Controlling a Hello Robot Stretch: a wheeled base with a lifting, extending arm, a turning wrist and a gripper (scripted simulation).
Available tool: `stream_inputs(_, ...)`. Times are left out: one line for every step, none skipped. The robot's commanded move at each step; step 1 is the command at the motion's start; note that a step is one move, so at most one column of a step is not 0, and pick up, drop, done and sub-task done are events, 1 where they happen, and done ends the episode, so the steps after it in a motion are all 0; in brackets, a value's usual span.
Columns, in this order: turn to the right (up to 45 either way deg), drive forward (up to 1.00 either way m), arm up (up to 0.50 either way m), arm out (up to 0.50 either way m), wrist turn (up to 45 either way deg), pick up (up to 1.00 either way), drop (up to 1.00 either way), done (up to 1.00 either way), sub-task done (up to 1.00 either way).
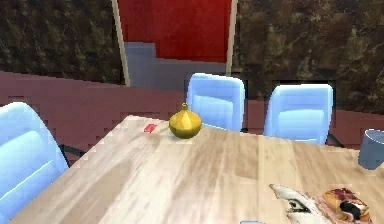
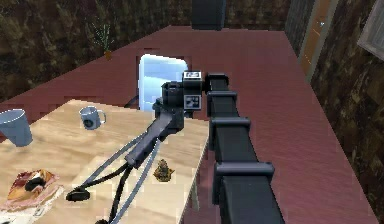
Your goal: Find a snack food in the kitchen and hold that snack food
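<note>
Gripper (image 2: 90,207) is out over the wood table (image 2: 55,140), fingers pointing to the arm side view's bottom left. It's not holding anything. Snack candidate is a red-brown lump (image 2: 30,185) on paper on the table, near the fingertips. In fwd view I see it bottom right (image 1: 343,202), w/ a gold vase (image 1: 185,122) at the table's far edge.
</note>
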Motion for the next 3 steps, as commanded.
stream_inputs(0.0,0.0,0.0,0.0,45.0,0.0,0.0,0.0,0.0)
stream_inputs(0.0,0.0,0.0,0.0,45.0,0.0,0.0,0.0,0.0)
stream_inputs(0.0,0.0,0.0,0.0,21.0,0.0,0.0,0.0,0.0)
